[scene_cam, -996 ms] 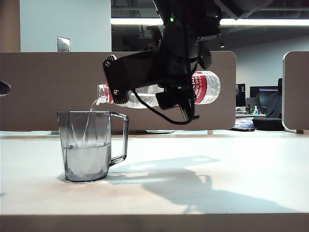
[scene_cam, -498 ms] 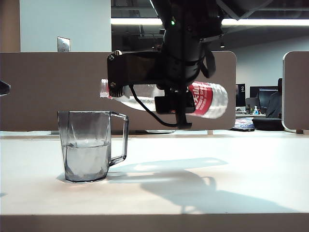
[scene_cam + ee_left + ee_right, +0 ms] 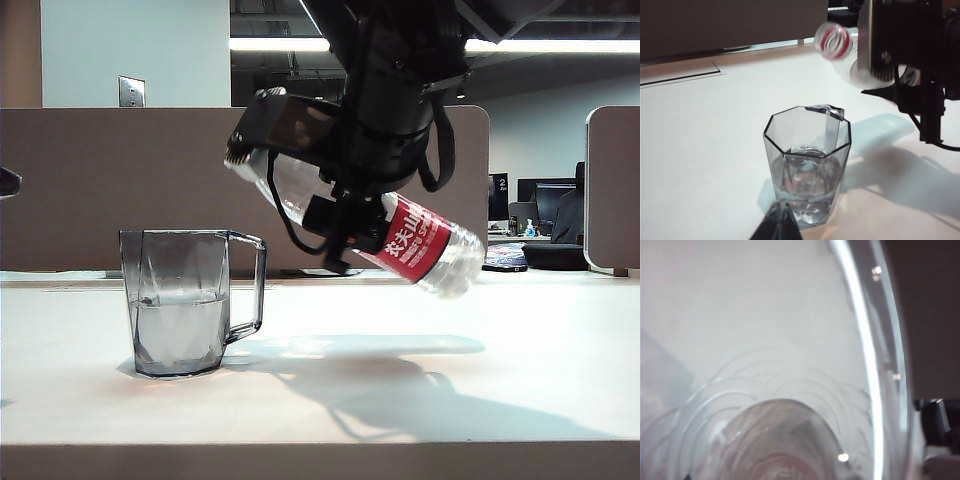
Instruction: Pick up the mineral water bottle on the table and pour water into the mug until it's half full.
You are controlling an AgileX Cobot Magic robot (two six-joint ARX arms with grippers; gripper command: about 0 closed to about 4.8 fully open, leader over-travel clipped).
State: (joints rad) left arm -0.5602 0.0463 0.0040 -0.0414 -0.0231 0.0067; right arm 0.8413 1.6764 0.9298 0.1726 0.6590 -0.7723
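Since a second ago the mineral water bottle [image 3: 385,225] has swung from a level, pouring attitude to a slant with its mouth raised and its base dropped, and the stream that fell into the mug [image 3: 185,302] has stopped.

Taking the mug as the landmark: nearest the exterior camera, the front edge of the counter [image 3: 320,400] lies before it, and the mug stands upright on the white top, its handle turned toward the bottle's side. The water [image 3: 180,330] fills it to about the middle, so I judge the pour is done and the neck is lifted to cut the flow at half full.

Above the mug and off to its handle side, the right pincer [image 3: 345,205] is clamped around the bottle's clear body, between the neck and the red label; gripping there leaves the mouth free of the fingers. The bottle hangs clear of the counter, its mouth no longer over the mug's rim. The right wrist view shows mostly ribbed clear plastic pressed close to the lens.

The left pincer [image 3: 780,222] is only a dark tip just beside the mug's base in the left wrist view, touching nothing; its jaws are shut.

Beyond the mug, a brown partition [image 3: 100,180] closes the counter.
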